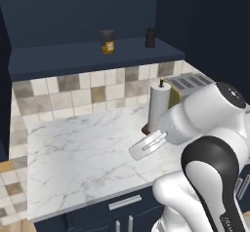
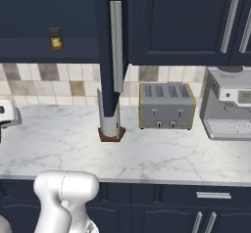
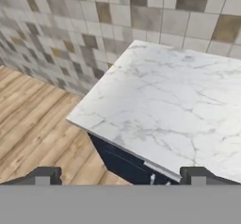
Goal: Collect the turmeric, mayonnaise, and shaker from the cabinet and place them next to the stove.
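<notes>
On the cabinet (image 1: 93,63) shelf, turmeric (image 1: 107,42) and shaker (image 1: 150,38), well apart.

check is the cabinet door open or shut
Open: the cabinet shelf is exposed, with the turmeric and shaker standing upright on it.

The bench (image 1: 78,148) lies bare on its left half. A paper-towel roll (image 1: 158,106) and toaster (image 2: 165,105) crowd the right. The cabinet (image 1: 93,60) shelf stands open, turmeric (image 1: 107,42) and shaker (image 1: 150,38) well apart.
</notes>
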{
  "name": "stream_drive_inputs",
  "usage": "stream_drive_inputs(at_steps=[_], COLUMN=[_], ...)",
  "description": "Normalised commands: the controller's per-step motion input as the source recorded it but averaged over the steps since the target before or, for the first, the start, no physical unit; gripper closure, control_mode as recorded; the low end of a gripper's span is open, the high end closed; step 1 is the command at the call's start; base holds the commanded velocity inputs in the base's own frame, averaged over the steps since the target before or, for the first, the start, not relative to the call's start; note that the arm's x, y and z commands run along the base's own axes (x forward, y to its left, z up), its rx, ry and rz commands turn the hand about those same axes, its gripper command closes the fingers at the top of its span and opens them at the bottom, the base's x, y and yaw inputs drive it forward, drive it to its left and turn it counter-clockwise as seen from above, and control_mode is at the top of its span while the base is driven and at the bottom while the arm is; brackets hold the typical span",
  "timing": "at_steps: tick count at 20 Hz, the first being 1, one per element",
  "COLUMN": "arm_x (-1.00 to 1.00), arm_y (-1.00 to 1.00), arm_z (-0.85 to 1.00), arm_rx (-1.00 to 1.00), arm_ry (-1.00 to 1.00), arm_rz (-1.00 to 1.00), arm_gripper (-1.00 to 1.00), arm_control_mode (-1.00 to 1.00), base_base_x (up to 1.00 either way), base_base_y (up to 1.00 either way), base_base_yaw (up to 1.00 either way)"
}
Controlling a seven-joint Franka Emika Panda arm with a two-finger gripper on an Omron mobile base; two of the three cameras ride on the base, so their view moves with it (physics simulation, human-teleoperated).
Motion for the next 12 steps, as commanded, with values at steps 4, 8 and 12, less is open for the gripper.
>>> stream_drive_inputs(at_steps=[4,8,12], arm_x=[0.08,0.23,0.27], arm_y=[0.04,0.01,0.0], arm_z=[0.79,0.6,0.46], arm_rx=[0.0,0.0,0.03], arm_ry=[-0.17,-0.17,-0.2], arm_rz=[-0.14,-0.14,-0.1], arm_gripper=[-1.0,-1.0,-1.0], arm_control_mode=[-1.0,-1.0,-1.0], base_base_x=[0.0,0.0,0.0], base_base_y=[0.0,0.0,0.0], base_base_yaw=[0.0,0.0,0.0])
